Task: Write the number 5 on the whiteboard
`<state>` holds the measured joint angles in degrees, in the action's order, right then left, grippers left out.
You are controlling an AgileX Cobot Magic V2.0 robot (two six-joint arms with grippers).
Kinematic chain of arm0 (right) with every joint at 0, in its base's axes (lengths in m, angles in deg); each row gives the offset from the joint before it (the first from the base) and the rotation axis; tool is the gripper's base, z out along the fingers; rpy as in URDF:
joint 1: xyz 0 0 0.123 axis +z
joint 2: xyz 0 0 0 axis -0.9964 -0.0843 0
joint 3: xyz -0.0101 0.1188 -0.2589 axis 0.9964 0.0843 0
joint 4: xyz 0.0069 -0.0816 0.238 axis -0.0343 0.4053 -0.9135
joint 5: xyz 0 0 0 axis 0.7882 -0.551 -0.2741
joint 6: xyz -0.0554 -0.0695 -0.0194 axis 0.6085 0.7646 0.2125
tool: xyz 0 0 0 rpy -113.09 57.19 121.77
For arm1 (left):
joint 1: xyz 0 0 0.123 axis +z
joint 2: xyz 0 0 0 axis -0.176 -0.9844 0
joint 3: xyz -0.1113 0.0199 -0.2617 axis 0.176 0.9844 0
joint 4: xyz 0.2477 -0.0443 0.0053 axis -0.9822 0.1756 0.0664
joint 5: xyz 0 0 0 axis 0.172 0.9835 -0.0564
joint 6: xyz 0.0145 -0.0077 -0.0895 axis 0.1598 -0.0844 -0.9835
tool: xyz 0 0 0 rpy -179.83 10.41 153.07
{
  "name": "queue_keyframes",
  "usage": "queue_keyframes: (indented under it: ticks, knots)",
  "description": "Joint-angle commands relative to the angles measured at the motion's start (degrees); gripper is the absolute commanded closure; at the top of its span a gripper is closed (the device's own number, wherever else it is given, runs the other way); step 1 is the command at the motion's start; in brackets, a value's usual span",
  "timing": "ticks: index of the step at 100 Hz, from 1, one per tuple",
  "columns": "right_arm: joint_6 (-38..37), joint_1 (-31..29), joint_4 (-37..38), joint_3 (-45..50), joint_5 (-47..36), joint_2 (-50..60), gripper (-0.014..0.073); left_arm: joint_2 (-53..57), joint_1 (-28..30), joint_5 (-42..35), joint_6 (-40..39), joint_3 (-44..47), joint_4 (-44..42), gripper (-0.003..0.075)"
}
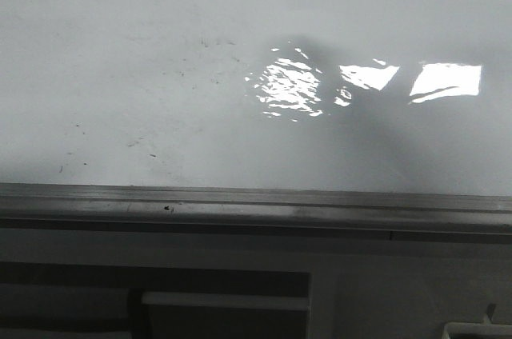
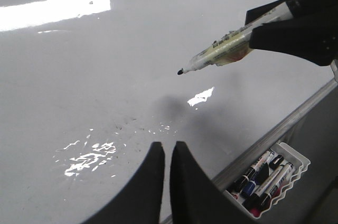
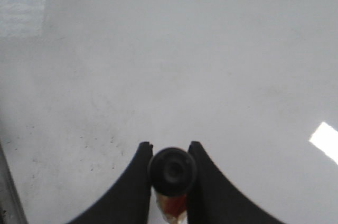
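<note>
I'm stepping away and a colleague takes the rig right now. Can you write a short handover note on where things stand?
Right gripper: shut on the marker, tip held above the whiteboard, not touching as far as the left wrist view shows.
Left gripper: shut, empty, over the board near its framed edge.
A tray of spare markers sits beyond the frame.
Done: marker picked up and uncapped.
Left: the whole number 5; no strokes on the board yet, only faint specks and smudges.

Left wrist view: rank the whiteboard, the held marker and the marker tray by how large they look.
1. whiteboard, fills most of the view.
2. and 3. held marker in the right hand and marker tray: similar spans, tray partly hidden, so unranked.
</note>
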<state>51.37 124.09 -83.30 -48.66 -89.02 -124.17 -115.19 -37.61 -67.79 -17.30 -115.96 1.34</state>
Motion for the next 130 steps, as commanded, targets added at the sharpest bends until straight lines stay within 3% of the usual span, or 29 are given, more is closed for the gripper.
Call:
queue_keyframes:
  ticks: [1, 63, 130]
  knots:
    - [0.0, -0.4, 0.6, -1.6, -5.3, -0.7, 0.0654, 0.3, 0.2, -4.9, -0.6, -1.6, 0.8, 0.0741]
    - [2.6, -0.4, 0.3, -1.5, -7.7, -7.1, 0.0654, 0.3, 0.2, -4.7, -0.6, -1.5, 1.3, 0.0741]
    - [2.9, -0.4, -6.2, 4.2, -7.9, -6.2, 0.0653, 0.3, 0.2, -4.7, -0.6, -1.5, 1.3, 0.0741]
